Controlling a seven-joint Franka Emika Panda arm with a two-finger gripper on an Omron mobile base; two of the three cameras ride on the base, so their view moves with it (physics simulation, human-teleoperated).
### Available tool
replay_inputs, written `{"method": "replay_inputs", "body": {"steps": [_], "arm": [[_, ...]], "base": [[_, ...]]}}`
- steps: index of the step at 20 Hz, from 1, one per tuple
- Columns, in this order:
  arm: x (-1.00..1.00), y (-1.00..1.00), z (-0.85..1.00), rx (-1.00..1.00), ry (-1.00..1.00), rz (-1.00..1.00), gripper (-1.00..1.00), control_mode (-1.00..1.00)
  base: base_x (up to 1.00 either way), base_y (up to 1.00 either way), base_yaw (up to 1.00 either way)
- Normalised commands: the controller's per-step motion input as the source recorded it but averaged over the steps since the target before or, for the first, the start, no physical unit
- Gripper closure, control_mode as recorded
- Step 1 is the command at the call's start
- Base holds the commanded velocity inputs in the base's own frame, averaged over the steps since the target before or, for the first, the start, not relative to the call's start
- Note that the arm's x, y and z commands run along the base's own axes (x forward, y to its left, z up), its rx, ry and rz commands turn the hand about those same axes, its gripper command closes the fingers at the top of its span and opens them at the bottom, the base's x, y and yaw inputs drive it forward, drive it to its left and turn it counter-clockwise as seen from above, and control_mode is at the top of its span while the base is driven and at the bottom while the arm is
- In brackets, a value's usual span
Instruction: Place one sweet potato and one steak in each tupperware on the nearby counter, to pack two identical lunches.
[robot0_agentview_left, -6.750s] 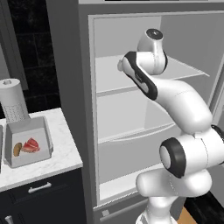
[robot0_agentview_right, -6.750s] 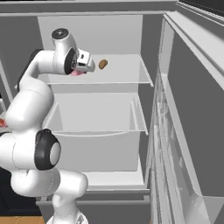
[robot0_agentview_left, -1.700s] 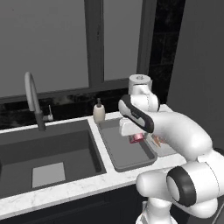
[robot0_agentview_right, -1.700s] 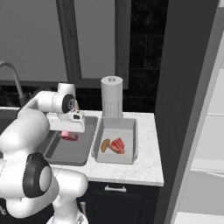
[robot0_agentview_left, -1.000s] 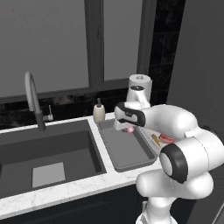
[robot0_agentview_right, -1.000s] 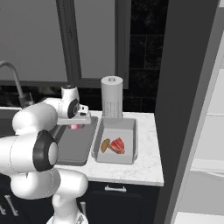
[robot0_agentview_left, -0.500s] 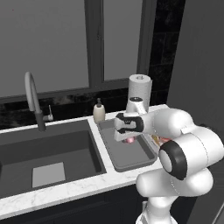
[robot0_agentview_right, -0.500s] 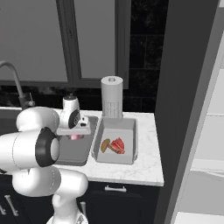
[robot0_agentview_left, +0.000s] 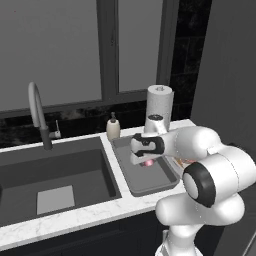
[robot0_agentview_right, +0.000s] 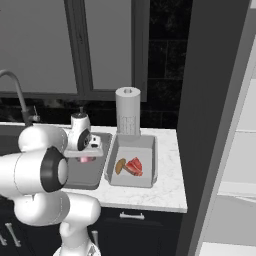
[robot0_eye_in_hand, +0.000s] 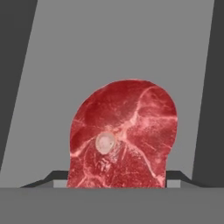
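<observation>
My gripper (robot0_agentview_left: 148, 163) hangs low over the left tupperware (robot0_agentview_left: 159, 180), shut on a red marbled steak (robot0_agentview_left: 149, 163). In the hand view that steak (robot0_eye_in_hand: 124, 135) sits between the two dark fingertips (robot0_eye_in_hand: 51, 176), with the tray's bare grey floor (robot0_eye_in_hand: 122, 43) behind it. From the right base view the gripper (robot0_agentview_right: 87, 159) and its steak (robot0_agentview_right: 87, 159) are just above the same tupperware (robot0_agentview_right: 82, 177). The second tupperware (robot0_agentview_right: 145, 145) stands to its right on the counter (robot0_agentview_right: 167, 190), holding a sweet potato (robot0_agentview_right: 120, 166) and another steak (robot0_agentview_right: 135, 166).
A dark sink basin (robot0_agentview_left: 55, 175) with a curved faucet (robot0_agentview_left: 37, 112) lies left of the trays. A soap bottle (robot0_agentview_left: 113, 127) and a paper towel roll (robot0_agentview_right: 128, 111) stand at the back. A tall dark panel (robot0_agentview_right: 210, 125) and the fridge bound the right.
The base views have gone from the fridge to the sink counter. Over the last second the hand has dropped lower over the left tray, still carrying the steak.
</observation>
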Motion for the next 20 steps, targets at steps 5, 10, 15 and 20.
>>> {"method": "replay_inputs", "body": {"steps": [5, 10, 15, 20], "arm": [[0.0, 0.08, 0.01, 0.0, 0.13, 0.0, -1.0, -1.0], [0.0, 0.0, 0.07, -0.02, 0.04, 0.0, -1.0, -1.0], [-0.06, 0.0, 0.18, -0.04, 0.01, 0.0, -1.0, -1.0], [-0.82, 0.0, 0.69, -0.02, -0.02, 0.0, -1.0, -1.0]], "base": [[0.0, 0.0, 0.0], [0.0, 0.0, 0.0], [0.0, 0.0, 0.0], [0.0, 0.0, 0.0]]}}
